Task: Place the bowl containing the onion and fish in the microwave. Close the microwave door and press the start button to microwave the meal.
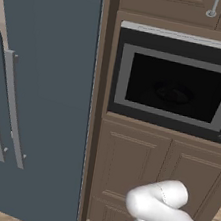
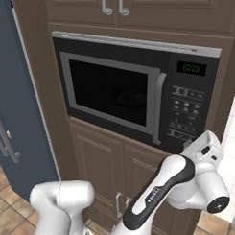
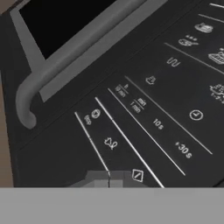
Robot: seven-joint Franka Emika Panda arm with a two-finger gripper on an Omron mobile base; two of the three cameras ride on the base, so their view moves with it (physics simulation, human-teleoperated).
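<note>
Closed tight and holding nothing, the end effector (image 3: 109, 179) sits pressed up to the bottom row of the control panel (image 2: 186, 110) on the microwave (image 2: 137, 90), its dark tips together just beside a small diamond-shaped button symbol in the hand view. From the right base view the white arm reaches up from below the microwave, its wrist meeting the panel's lower right corner. Just above the tips on the panel run thin white lines and icons, among them time markings and a clock sign. Left of the panel, the grey bar handle (image 3: 65, 57) curves along the edge of the microwave door (image 2: 109, 91), which lies flush with the black front, shut. Through the dark window of the door a round dim shape, the bowl (image 1: 173, 94), can be made out inside; what lies in it is too dark to tell. At the top of the panel a small green display (image 2: 191, 68) glows. Brown wood cabinets (image 1: 139, 162) surround the microwave, and the blue-grey fridge (image 1: 39, 96) stands to its left.
</note>
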